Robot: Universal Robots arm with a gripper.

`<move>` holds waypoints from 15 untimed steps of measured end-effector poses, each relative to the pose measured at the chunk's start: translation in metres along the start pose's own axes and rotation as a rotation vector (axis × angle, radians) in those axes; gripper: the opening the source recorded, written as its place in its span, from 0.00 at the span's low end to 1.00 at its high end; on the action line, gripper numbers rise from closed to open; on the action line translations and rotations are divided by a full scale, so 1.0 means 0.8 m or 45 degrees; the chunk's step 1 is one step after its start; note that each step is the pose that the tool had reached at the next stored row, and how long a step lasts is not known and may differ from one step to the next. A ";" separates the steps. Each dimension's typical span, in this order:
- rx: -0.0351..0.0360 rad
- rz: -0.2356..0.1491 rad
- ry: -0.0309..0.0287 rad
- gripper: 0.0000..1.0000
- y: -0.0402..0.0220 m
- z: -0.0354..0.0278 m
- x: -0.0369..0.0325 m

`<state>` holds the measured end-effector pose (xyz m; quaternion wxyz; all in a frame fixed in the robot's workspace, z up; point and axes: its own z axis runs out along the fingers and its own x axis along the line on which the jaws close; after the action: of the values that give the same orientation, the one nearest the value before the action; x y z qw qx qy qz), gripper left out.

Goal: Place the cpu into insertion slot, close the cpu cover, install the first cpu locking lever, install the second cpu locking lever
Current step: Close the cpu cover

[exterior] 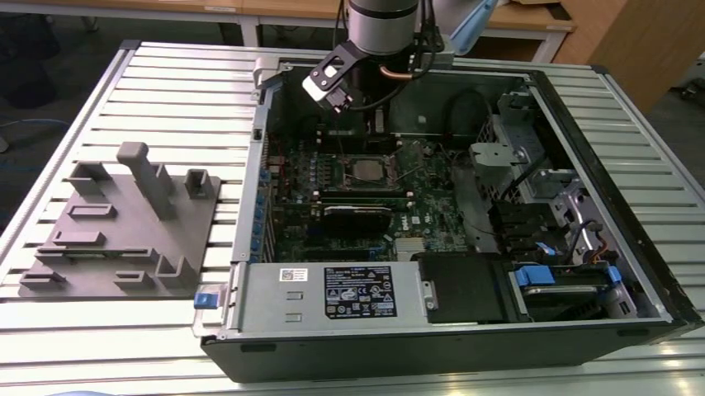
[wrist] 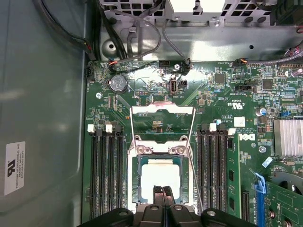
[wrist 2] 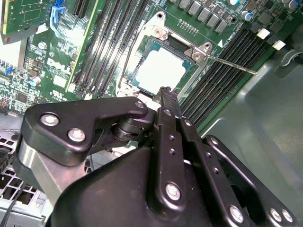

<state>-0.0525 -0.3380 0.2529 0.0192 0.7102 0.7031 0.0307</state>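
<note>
The cpu (wrist: 161, 177), a flat square chip with a bright silver face, lies in the insertion slot (wrist: 134, 189) on the green motherboard. It also appears in the second wrist view, cpu (wrist 2: 161, 70). The cpu cover (wrist: 162, 110), a thin metal frame with a square window, stands raised at the slot's hinge side. A thin locking lever (wrist 2: 232, 65) sticks out sideways from a slot corner. My gripper (wrist: 163, 190) hovers over the cpu's near edge, its black fingertips (wrist 2: 164, 93) pressed together and shut on nothing. In the exterior view the slot (exterior: 364, 169) lies below the arm.
The open computer case (exterior: 617, 124) lies on a slatted table. Black memory slots (wrist: 105, 175) flank the socket on both sides. Cables (wrist: 128, 42) run along the case wall. A grey fixture block (exterior: 121, 223) sits at the exterior view's left. A power supply (exterior: 330, 297) fills the case's front.
</note>
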 end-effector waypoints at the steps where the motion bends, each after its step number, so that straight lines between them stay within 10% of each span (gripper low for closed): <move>1: 0.0000 0.000 0.0001 0.11 0.0001 -0.0007 0.0000; 15: -0.0001 0.000 0.0004 0.11 0.0086 -0.0049 0.0002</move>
<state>-0.0459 -0.3380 0.2573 0.0191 0.7101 0.7031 0.0308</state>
